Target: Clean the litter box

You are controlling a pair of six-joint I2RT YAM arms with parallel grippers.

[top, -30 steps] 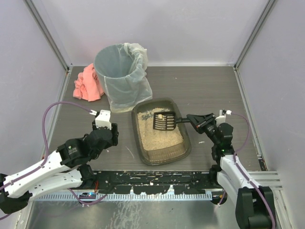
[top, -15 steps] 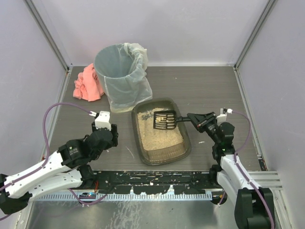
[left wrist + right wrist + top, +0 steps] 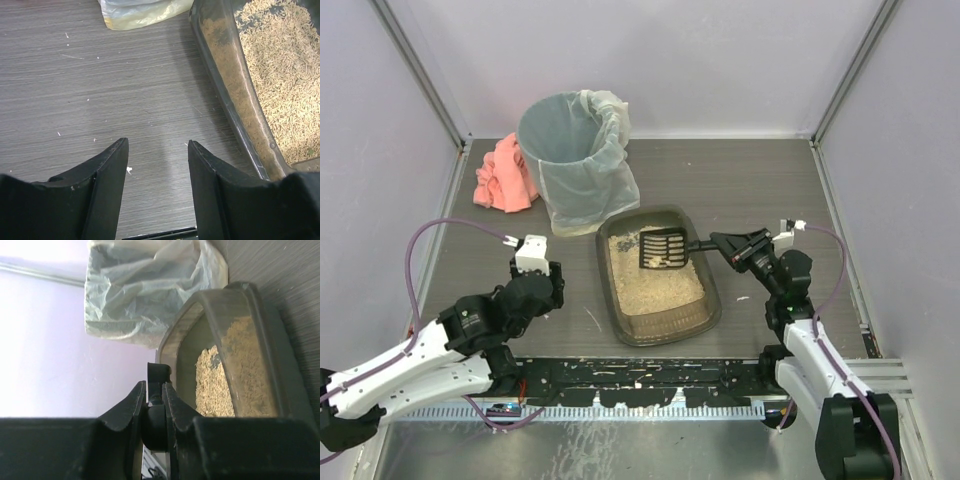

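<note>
My right pincer (image 3: 718,241) was pinching the handle of the black slotted scoop (image 3: 663,250), with the fingers pressed against it from either side. The scoop's head hung over the far half of the litter box (image 3: 667,330), and its handle ran right across the box's right rim to my fingers. There may have been a few pale bits in the scoop, but the top view was too coarse for me to be sure. The litter box sat on the table (image 3: 760,190) between my two arms, with beige litter (image 3: 655,290) spread over its floor. My left pincer (image 3: 156,147) was spread with nothing between its fingers, over bare table just left of the box's left wall. Just beyond the box's far left corner stood the round grey bin (image 3: 565,190) with its clear liner. A pink cloth (image 3: 503,178) lay to the left of the bin.
</note>
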